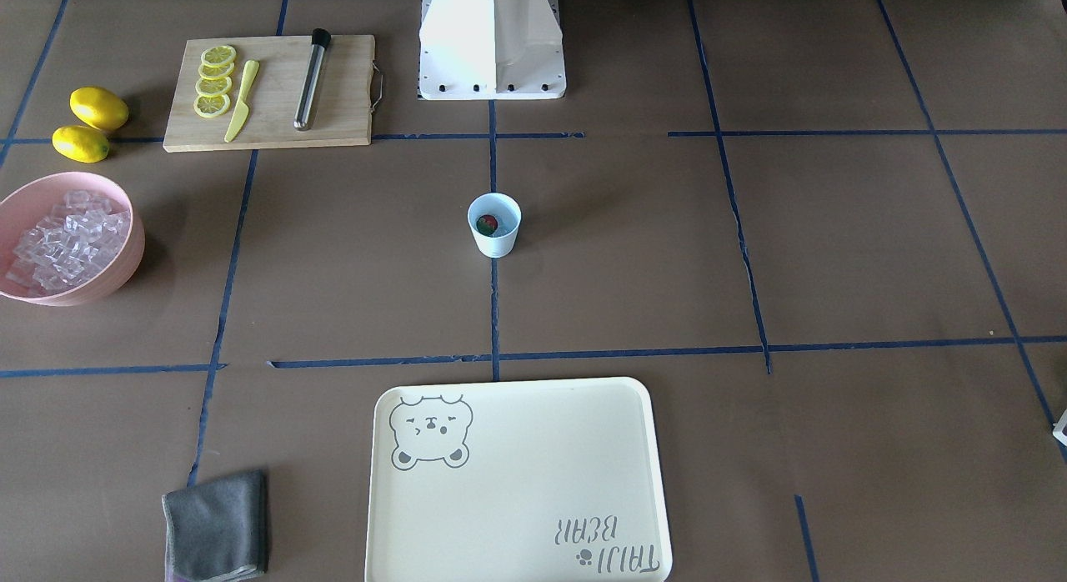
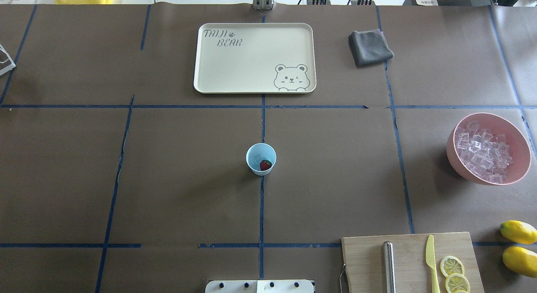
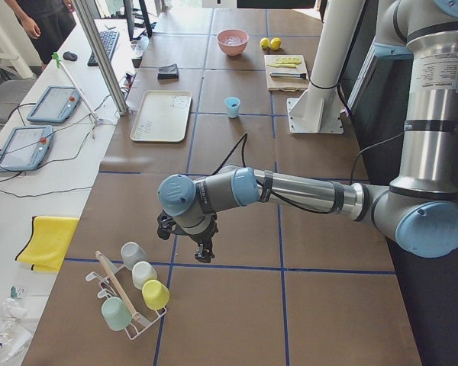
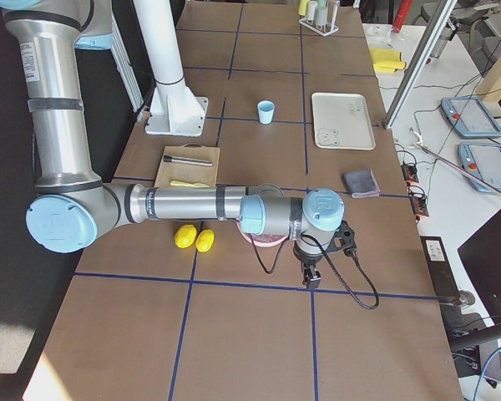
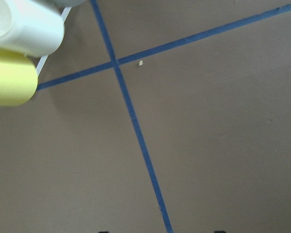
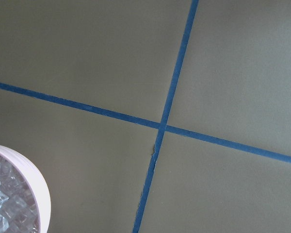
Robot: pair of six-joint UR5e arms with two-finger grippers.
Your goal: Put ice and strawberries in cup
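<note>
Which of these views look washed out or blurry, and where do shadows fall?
Front-facing view: the robot base is blown out white. Overhead view: the cup throws a soft shadow toward the view's left. Left wrist view: the yellow mug is out of focus.

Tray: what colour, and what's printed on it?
Cream tray, with a grey winking bear drawing in one corner and grey "TAIJI BEAR" lettering in the opposite one. Clearest in the overhead exterior view.
</note>
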